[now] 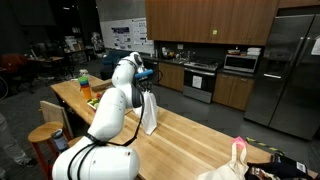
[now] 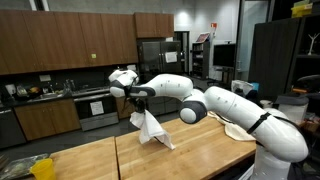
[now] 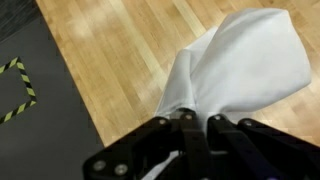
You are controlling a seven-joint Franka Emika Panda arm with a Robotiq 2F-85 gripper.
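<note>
A white cloth (image 1: 148,115) hangs from my gripper (image 1: 148,93) above the long wooden countertop (image 1: 190,135). In both exterior views the cloth (image 2: 150,128) dangles in a loose cone, its lower end at or just above the wood. My gripper (image 2: 140,104) is shut on the cloth's top. In the wrist view the black fingers (image 3: 190,140) pinch the gathered cloth (image 3: 235,70), which spreads out below over the wood. My gripper (image 3: 198,125) shows a small gap between its fingers.
A stack of coloured cups (image 1: 83,78) and small items stand at the counter's far end. A cream bag (image 1: 232,160) lies near the close end. Stools (image 1: 48,135) line one side. Grey floor with yellow-black tape (image 3: 20,90) lies beyond the counter edge. Kitchen cabinets and a fridge (image 1: 290,70) stand behind.
</note>
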